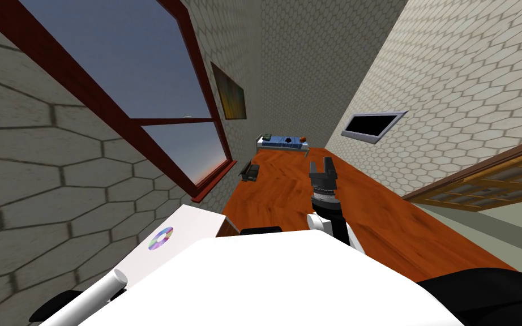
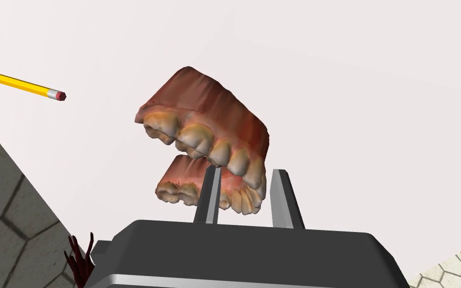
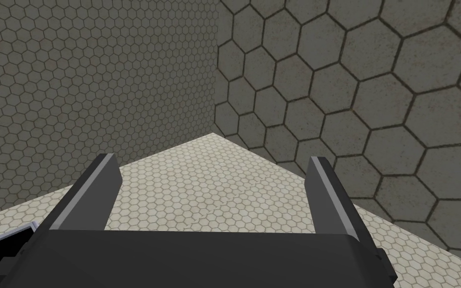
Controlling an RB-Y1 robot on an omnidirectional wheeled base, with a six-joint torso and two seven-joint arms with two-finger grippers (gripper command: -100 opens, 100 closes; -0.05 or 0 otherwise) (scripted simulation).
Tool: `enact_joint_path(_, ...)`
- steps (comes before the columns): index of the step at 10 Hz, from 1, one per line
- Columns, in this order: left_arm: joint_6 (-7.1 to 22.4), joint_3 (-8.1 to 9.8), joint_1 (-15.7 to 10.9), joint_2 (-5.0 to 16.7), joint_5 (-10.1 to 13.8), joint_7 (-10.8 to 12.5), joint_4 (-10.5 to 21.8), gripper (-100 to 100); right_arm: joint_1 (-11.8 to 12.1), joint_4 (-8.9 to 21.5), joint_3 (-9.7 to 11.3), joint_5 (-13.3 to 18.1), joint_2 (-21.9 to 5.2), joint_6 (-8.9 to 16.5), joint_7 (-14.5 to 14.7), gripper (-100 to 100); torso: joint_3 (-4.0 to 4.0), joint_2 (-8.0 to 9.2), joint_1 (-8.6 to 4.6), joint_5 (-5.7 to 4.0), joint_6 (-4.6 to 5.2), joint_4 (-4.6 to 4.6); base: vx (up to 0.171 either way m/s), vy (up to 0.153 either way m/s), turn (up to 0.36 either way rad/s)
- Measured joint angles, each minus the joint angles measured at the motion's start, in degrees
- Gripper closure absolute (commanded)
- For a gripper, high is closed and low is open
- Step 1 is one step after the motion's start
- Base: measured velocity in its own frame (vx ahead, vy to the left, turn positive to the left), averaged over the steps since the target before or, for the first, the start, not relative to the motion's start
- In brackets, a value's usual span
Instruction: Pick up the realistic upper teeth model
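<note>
The teeth model (image 2: 204, 115), red-brown gums with yellowed teeth, hangs tilted in front of a white surface (image 2: 349, 100) in the left wrist view. My left gripper (image 2: 247, 171) is shut on its front teeth, one finger inside the arch and the other finger (image 2: 282, 200) outside. Whether the model touches the surface I cannot tell. In the head view my right gripper (image 1: 322, 165) is raised over the orange floor, and the right wrist view shows its fingers (image 3: 213, 159) open with nothing between them.
A yellow pencil (image 2: 24, 86) lies on the white surface beyond the model. The white table (image 1: 192, 226) with a shiny disc (image 1: 161, 238) stands against the hexagon-tiled wall under the window. A dark object (image 1: 249, 171) lies on the floor, a bed (image 1: 282, 141) stands far off.
</note>
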Motion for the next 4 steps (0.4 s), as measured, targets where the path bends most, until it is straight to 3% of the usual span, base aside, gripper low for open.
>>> enact_joint_path(3,2.66,1.05,0.23,0.16,0.40,-0.39,-2.66,100,0.00,0.00,0.00,0.00,0.00,0.00,0.00,0,-0.01,0.00,-0.14,-0.05,0.02,-0.01,-0.003,-0.019,-0.025)
enact_joint_path(4,2.83,1.11,0.25,0.14,0.42,-0.41,-2.76,0,0.00,0.00,0.00,0.00,0.00,0.00,0.00,0,-0.01,-0.01,-0.10,-0.04,0.03,-0.02,0.000,0.000,0.000)
